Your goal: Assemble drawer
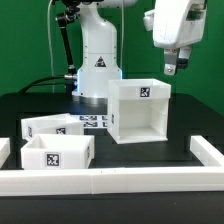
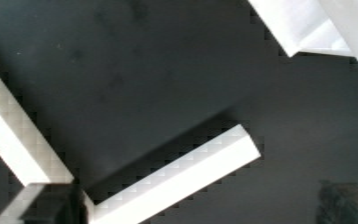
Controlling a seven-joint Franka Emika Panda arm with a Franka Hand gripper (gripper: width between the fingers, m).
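Your arm [image 1: 98,45] rises from its base at the far middle of the table [image 1: 190,125], leaves the exterior view at the top and comes back in at that view's right. Its white wrist end is bent over there, so the gripper [image 1: 173,67] points down with a slight tilt. It hangs in the air to the right of the shell [image 1: 140,112], clear of it and touching nothing.

In the wrist view you see one dark finger [image 2: 34,205] in one corner and the other in the corner across from it, well apart. Between them lie only black table and part of a white bar [image 2: 176,172]. The jaws stand apart and hold nothing. Two more white pieces cut into that view, a long strip [image 2: 16,120] and a ribbed corner [image 2: 327,25]. You cannot tell from it which parts these are.

The drawer lies in three loose pieces. The shell stands upright right of the middle, its hollow facing near, with a tag showing near its top. The two trays sit well to its left. The far tray [image 1: 55,126] is just behind the near tray [image 1: 57,152], which shows a tag on its near face. Whether the two touch you cannot tell.

The marker board [image 1: 90,122] lies flat between the trays and the shell, in front of the arm's base. Low white rails border the table: one along the near edge [image 1: 120,181], one at the right [image 1: 205,150] and one at the left [image 1: 4,150].
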